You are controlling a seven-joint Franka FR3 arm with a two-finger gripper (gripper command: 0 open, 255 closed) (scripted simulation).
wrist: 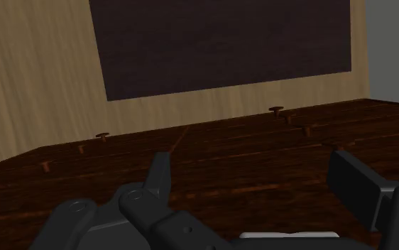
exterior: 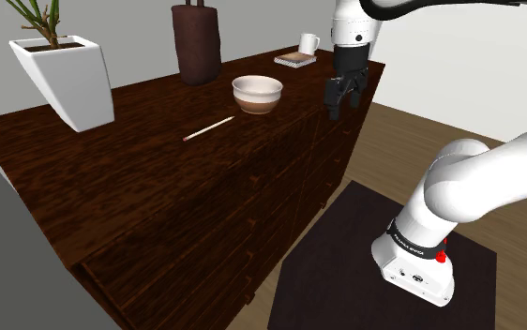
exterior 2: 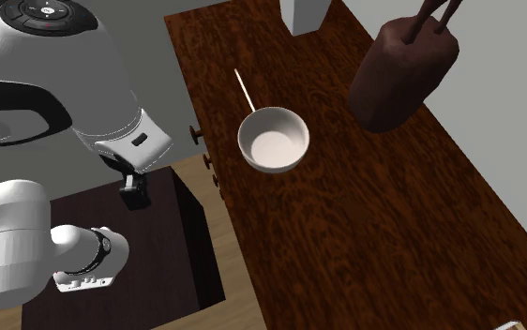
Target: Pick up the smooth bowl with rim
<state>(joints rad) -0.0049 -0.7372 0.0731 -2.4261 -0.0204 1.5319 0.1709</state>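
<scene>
A dark wooden desk [exterior: 140,187] with drawer fronts carries, from the shoulder view's left to right: a white planter [exterior: 65,80], a thin pale stick [exterior: 208,129], a dark brown vase [exterior: 196,42] further back, a cream bowl [exterior: 257,94], and at the far end a white mug [exterior: 308,43] just beside a small book [exterior: 294,60].

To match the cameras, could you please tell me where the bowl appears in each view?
Shoulder view: bowl upper middle, on the dresser top.
Second exterior view: bowl near the centre, by the thin stick.
Wrist view: open gripper beside the dresser's knobbed front.
Shared landmark: the dresser.
</scene>
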